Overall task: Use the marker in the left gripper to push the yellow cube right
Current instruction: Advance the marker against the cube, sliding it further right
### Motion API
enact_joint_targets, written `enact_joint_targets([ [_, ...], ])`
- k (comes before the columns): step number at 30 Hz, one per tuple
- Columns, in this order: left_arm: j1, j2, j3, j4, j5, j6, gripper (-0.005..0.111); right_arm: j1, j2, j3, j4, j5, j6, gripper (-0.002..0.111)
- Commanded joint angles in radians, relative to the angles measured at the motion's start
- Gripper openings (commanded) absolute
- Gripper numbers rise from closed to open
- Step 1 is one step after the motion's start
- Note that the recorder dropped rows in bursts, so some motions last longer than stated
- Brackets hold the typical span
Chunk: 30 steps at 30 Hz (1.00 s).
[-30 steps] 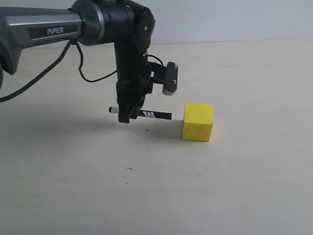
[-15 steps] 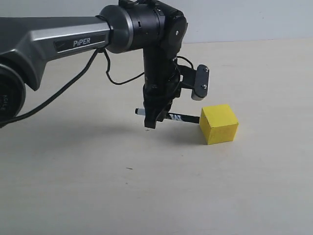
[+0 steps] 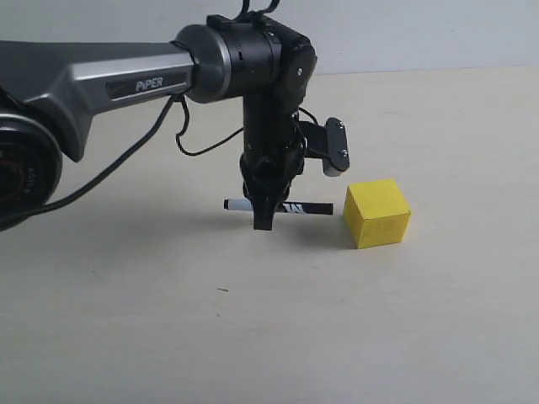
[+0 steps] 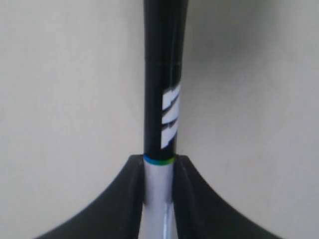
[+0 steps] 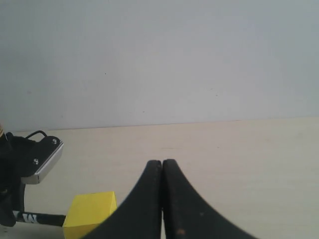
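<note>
Yellow cube sits on the table, well short of its far edge. The left gripper is clamped on the marker, which lies level with its black end just beside the cube's left face, not touching. The right gripper is closed on nothing. The cube looks light and rigid, so contact at mid-face and low should stop it twisting.

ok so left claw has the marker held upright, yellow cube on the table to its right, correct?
Not upright. The exterior view shows the left claw holding the marker level, roughly parallel to the table. The yellow cube does sit on the table to its right.
</note>
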Motion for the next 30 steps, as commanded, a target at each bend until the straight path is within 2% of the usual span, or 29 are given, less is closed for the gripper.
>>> enact_joint_targets([
  [1, -0.033, 0.0, -0.014, 0.0, 0.002, 0.007, 0.0, 0.001, -0.005, 0.004, -0.002, -0.005, -0.004, 0.0],
  [7, -0.063, 0.002, -0.049, -0.035, -0.069, 0.016, 0.0, 0.001, -0.005, 0.004, -0.002, -0.005, -0.003, 0.0],
  [12, -0.073, 0.004, -0.05, -0.005, -0.106, 0.036, 0.0, 0.001, -0.005, 0.004, -0.002, -0.005, -0.003, 0.0],
  [18, -0.033, 0.004, -0.05, 0.063, 0.002, 0.028, 0.0, 0.001, -0.005, 0.004, -0.002, -0.005, -0.003, 0.0],
  [23, 0.006, 0.004, -0.05, 0.051, 0.002, -0.016, 0.0, 0.001, -0.005, 0.004, -0.002, -0.005, -0.003, 0.0],
  [30, 0.006, 0.004, -0.05, 0.015, 0.002, -0.043, 0.0, 0.001, -0.005, 0.004, -0.002, -0.005, -0.004, 0.0],
])
